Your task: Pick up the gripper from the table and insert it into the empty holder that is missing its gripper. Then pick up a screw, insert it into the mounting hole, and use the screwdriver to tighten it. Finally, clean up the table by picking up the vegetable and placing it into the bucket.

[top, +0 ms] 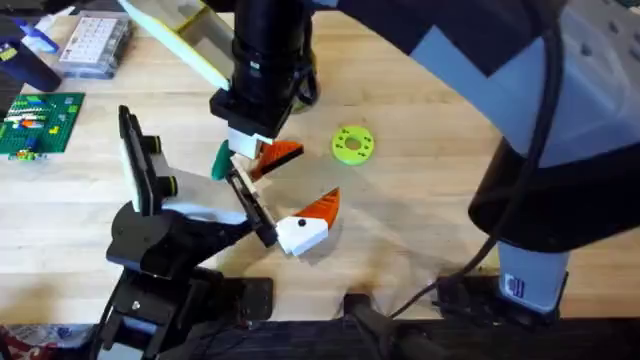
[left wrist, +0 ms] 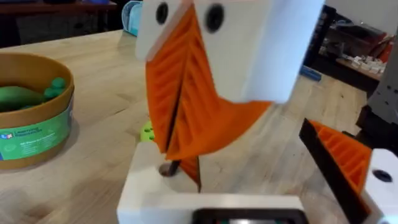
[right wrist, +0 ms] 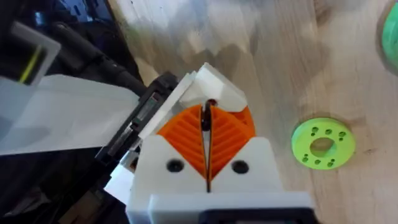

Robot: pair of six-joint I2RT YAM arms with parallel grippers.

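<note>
My right gripper (top: 262,160) reaches across from the right and points down. Its orange pads (right wrist: 186,134) are shut on a thin dark screw (left wrist: 176,130). The screw's tip rests at a hole in the white gripper piece (left wrist: 211,196), which sits in the holder on my left arm's black rail (top: 252,208). My left gripper (top: 285,205) is open; its other orange-padded finger (left wrist: 345,158) stands well apart. The yellow-brown bucket (left wrist: 37,134) has a green vegetable (left wrist: 25,98) in it. A bright-blue thing (top: 38,40) lies at the back left; whether it is the screwdriver I cannot tell.
A yellow-green disc (top: 352,143) lies on the wood just right of the grippers. A clear parts box (top: 95,45) and a green brick plate (top: 40,122) sit at the back left. The right arm's body (top: 540,130) looms over the right half.
</note>
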